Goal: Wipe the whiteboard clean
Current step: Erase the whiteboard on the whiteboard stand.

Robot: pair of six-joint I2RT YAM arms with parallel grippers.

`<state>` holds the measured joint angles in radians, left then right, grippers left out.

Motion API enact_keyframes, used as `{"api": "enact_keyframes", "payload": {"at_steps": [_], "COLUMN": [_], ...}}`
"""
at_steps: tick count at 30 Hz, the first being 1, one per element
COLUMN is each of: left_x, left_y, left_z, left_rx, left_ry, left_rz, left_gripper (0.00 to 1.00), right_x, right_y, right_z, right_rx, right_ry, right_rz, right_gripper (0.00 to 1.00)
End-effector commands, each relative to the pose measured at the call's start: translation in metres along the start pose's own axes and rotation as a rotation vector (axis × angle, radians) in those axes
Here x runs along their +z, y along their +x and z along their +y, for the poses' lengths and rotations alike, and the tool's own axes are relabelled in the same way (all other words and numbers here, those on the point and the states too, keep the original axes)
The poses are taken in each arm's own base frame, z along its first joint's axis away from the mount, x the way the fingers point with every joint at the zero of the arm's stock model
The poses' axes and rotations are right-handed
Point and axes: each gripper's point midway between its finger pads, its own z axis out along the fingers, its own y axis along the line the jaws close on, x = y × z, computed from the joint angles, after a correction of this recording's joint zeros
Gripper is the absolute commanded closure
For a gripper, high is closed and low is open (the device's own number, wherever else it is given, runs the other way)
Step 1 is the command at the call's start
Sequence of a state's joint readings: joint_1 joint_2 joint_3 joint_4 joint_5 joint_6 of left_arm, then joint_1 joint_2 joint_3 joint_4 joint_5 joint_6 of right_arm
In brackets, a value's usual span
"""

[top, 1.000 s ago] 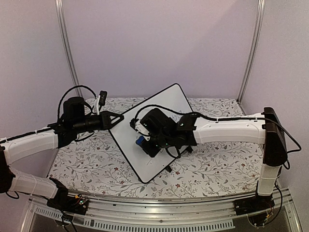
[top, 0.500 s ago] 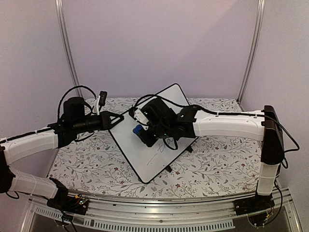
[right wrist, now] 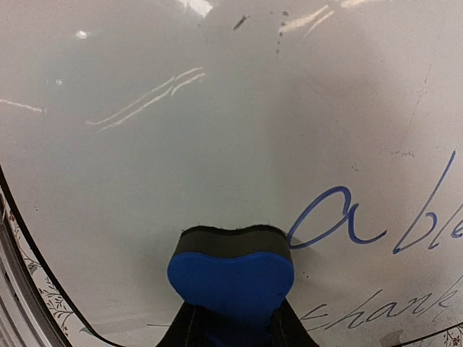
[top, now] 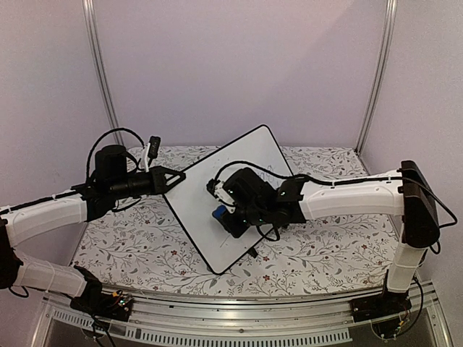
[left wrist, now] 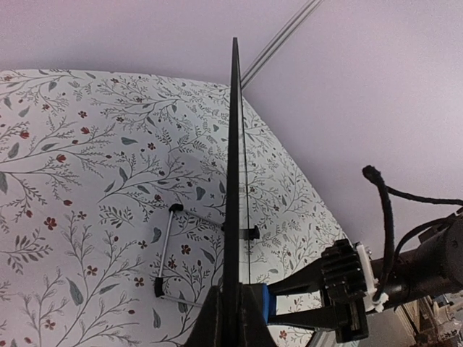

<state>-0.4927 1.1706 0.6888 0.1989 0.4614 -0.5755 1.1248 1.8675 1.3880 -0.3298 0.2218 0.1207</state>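
Note:
The whiteboard (top: 199,195) stands tilted on one corner, glossy white in a thin black frame. My left gripper (top: 171,181) is shut on its left edge; in the left wrist view the whiteboard (left wrist: 233,166) shows edge-on, rising from the left gripper (left wrist: 235,318). My right gripper (top: 226,217) is shut on a blue eraser (top: 218,213). The eraser (right wrist: 231,278) presses its black felt against the whiteboard (right wrist: 217,108). Blue handwriting (right wrist: 334,224) lies just right of the felt, with thin black writing (right wrist: 376,311) below it.
A floral cloth (top: 130,246) covers the table. The board's wire stand (left wrist: 165,249) rests on the cloth behind the board. Metal posts (top: 101,72) and purple walls close in the back and both sides. The right arm (top: 347,199) spans the board's lower right.
The right gripper slid the eraser up the board, then back down and slightly right. The writing visible half a second ago is now hidden under the right arm. The left arm has not moved.

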Motion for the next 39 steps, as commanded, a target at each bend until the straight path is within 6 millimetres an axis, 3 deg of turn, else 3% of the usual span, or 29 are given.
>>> {"api": "enact_keyframes", "payload": {"at_steps": [1, 9, 14, 20, 32, 39], "left_x": [-0.005, -0.006, -0.006, -0.005, -0.005, -0.005], "left_y": [-0.011, -0.011, -0.012, -0.011, -0.011, -0.012], "left_z": [-0.043, -0.043, -0.044, -0.043, -0.042, -0.042], "left_rx": [0.104, 0.108, 0.109, 0.108, 0.106, 0.108], "left_ry": [0.151, 0.146, 0.147, 0.146, 0.145, 0.142], "left_rz": [-0.016, -0.019, -0.02, -0.017, -0.016, -0.019], "left_gripper": [1.0, 1.0, 1.0, 1.0, 1.0, 1.0], "right_x": [0.019, 0.023, 0.035, 0.039, 0.021, 0.02], "right_y": [0.003, -0.063, -0.072, -0.047, 0.031, 0.058], "right_z": [-0.01, -0.038, -0.047, -0.039, -0.044, -0.041], "right_rx": [0.017, 0.012, 0.011, 0.025, 0.079, 0.108], "right_ry": [0.012, 0.079, 0.095, 0.049, 0.036, 0.014], "right_rz": [0.055, -0.027, -0.025, 0.027, 0.133, 0.17], "right_gripper": [1.0, 1.0, 1.0, 1.0, 1.0, 1.0]}}
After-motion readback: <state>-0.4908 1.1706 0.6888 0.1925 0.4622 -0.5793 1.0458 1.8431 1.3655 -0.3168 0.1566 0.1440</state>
